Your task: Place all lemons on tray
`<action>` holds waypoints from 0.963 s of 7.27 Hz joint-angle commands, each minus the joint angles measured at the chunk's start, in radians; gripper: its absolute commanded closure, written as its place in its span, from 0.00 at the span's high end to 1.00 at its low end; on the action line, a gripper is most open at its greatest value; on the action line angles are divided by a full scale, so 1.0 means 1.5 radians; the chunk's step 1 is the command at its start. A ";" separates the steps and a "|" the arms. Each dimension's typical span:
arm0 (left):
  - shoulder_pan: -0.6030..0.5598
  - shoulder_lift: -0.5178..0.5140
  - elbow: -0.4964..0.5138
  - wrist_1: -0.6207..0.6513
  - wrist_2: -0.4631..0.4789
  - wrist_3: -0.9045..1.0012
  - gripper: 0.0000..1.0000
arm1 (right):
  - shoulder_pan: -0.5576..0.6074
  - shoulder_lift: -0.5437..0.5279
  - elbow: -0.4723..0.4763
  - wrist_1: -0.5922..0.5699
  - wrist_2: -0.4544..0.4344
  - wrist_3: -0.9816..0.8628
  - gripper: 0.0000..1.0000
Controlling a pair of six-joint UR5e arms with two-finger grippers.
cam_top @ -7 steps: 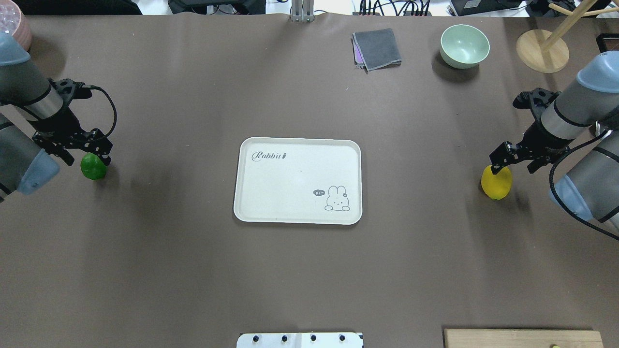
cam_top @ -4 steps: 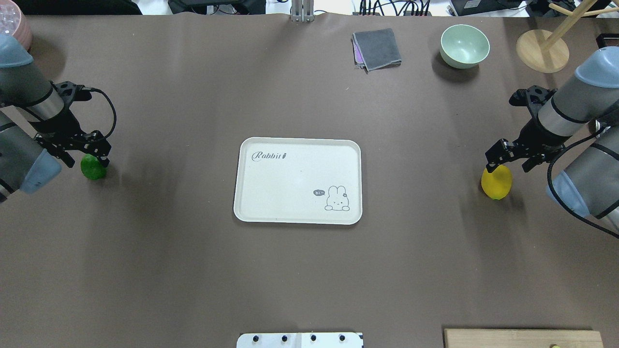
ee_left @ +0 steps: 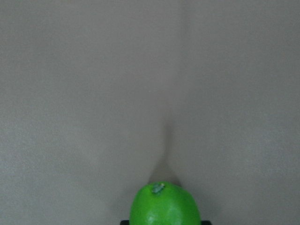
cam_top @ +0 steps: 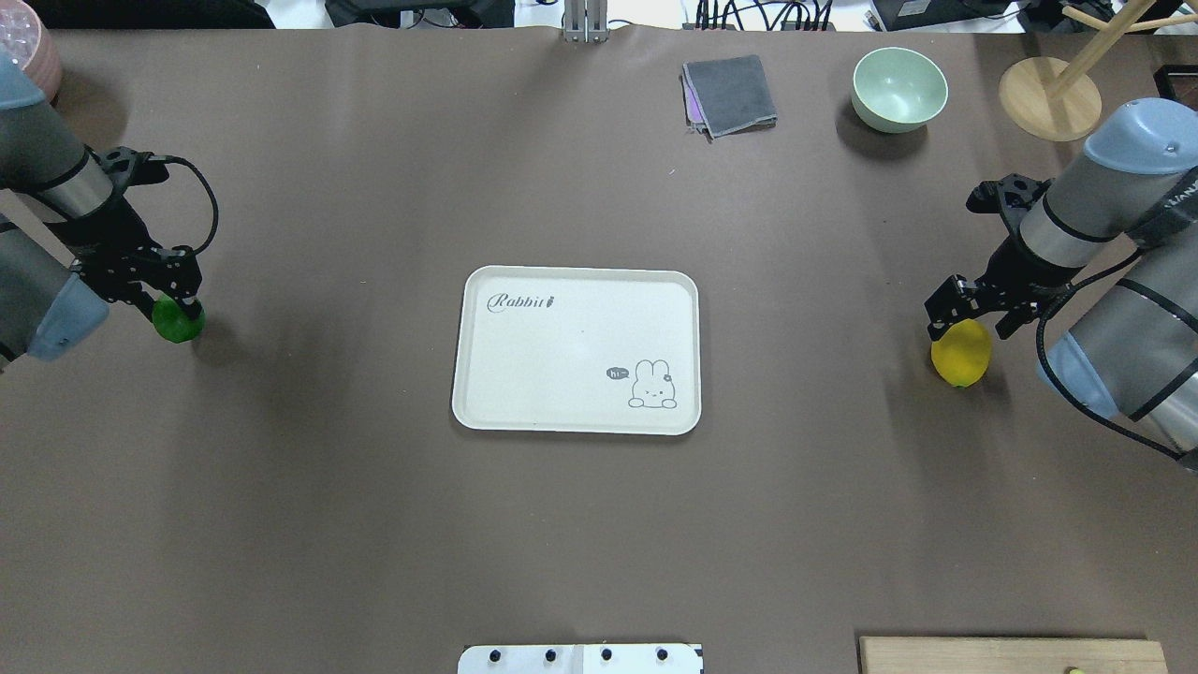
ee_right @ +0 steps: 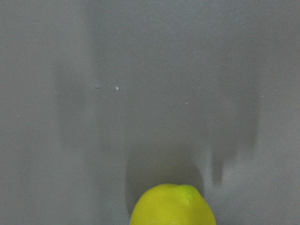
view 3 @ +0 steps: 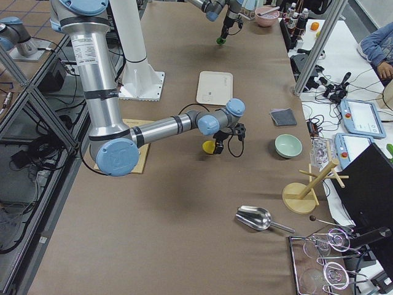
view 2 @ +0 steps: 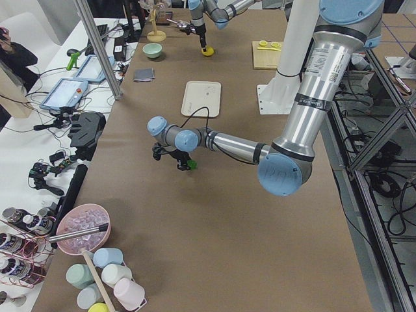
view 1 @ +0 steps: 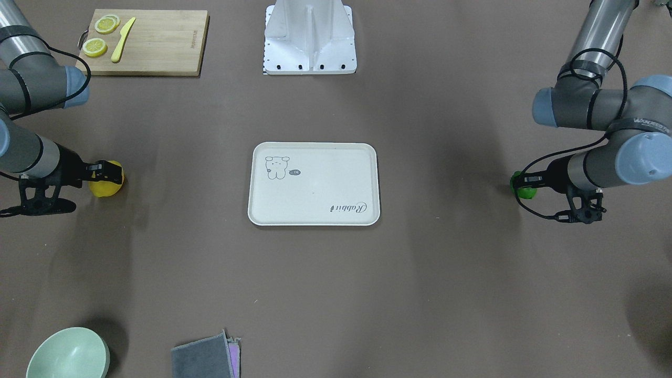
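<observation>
The cream tray (cam_top: 580, 281) with the cartoon drawing lies at the table's middle with nothing on it; it also shows in the front view (view 1: 315, 149). The green lemon (cam_top: 178, 322) rests on the table at the left, and my left gripper (cam_top: 167, 301) has just closed on it. The left wrist view shows this lemon (ee_left: 164, 206) at its bottom edge. The yellow lemon (cam_top: 961, 354) rests at the right, and my right gripper (cam_top: 969, 316) is open just over its far end. It also shows in the right wrist view (ee_right: 172, 206).
A green bowl (cam_top: 899, 87), a folded grey cloth (cam_top: 730, 95) and a wooden stand (cam_top: 1048, 98) are at the far right. A cutting board (view 1: 152, 37) with lemon slices (view 1: 95, 47) and a yellow knife (view 1: 122, 32) sits near the robot's base.
The left gripper has closed on the green lemon, and the right one has shifted toward the tray side. Both lemons stay in place.
</observation>
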 commanded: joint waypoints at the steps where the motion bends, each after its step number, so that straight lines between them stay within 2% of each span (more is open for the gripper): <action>1: -0.054 0.005 -0.037 0.024 -0.060 -0.001 0.00 | -0.004 0.020 -0.019 0.000 0.001 0.000 0.95; 2: -0.057 -0.001 -0.057 0.032 -0.100 0.001 0.00 | -0.008 0.021 -0.023 0.000 0.000 -0.001 0.92; 3: -0.051 -0.018 -0.078 0.029 -0.116 0.000 0.00 | -0.008 0.020 -0.023 0.000 0.002 -0.002 0.72; 4: -0.030 -0.062 -0.073 0.030 -0.114 -0.007 0.00 | -0.009 0.019 -0.023 0.000 0.002 -0.004 0.47; 5: 0.016 -0.096 -0.068 0.025 -0.106 -0.063 0.00 | -0.007 0.018 -0.022 0.000 0.004 -0.005 0.35; 7: 0.104 -0.204 -0.033 0.007 -0.035 -0.190 0.00 | 0.001 0.021 -0.014 0.001 0.010 -0.009 0.31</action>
